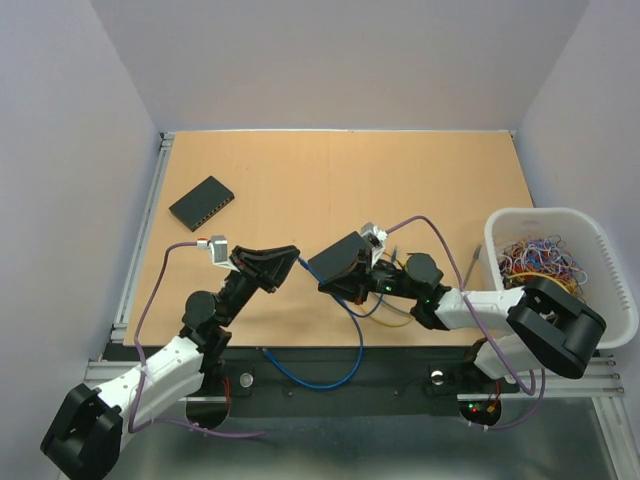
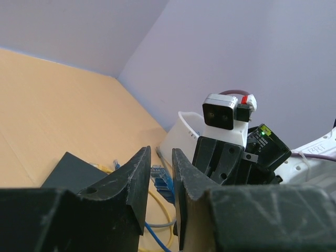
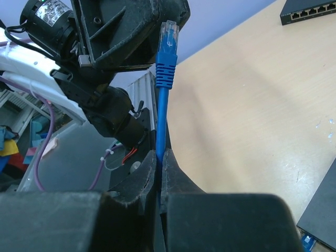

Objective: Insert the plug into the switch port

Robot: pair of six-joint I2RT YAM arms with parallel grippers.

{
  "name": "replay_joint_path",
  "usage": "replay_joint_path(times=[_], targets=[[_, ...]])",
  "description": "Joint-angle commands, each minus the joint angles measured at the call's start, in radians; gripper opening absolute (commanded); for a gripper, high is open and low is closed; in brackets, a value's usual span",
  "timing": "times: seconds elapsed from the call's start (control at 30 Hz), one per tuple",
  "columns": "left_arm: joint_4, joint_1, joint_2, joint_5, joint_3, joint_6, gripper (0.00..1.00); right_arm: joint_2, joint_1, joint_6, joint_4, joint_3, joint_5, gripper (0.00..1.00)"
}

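The black switch [image 1: 202,203] lies flat at the far left of the table, its row of ports showing in the right wrist view [image 3: 310,11]. My right gripper [image 1: 315,268] [image 3: 160,157] is shut on a blue cable [image 3: 161,115], and the blue plug [image 3: 168,39] stands up beyond its fingertips. My left gripper [image 1: 293,255] [image 2: 160,152] faces it tip to tip, jaws narrowly apart. The plug [image 2: 160,181] shows in the gap between them; I cannot tell whether the fingers touch it. Both grippers hover mid-table, well right of the switch.
A white basket [image 1: 600,235] [image 2: 181,136] full of coloured cables stands at the right edge. A second dark flat box [image 2: 68,173] [image 3: 320,215] lies under the grippers. The slack blue cable [image 1: 345,375] loops over the near edge; a yellow cable [image 2: 157,202] lies nearby.
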Motion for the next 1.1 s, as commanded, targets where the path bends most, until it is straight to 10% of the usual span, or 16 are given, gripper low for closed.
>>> replay_joint_path(times=[0.0,0.5,1.07], targets=[[0.056,0.005,-0.009,0.056,-0.038,0.014,0.34,0.015,0.008,0.010,0.089,0.005,-0.006,0.00],[0.005,0.012,0.019,0.012,-0.039,0.023,0.49,-0.027,0.008,0.014,0.112,-0.010,-0.012,0.00],[0.010,0.017,-0.016,0.033,-0.045,0.013,0.27,0.024,0.008,0.028,0.150,-0.009,-0.003,0.00]])
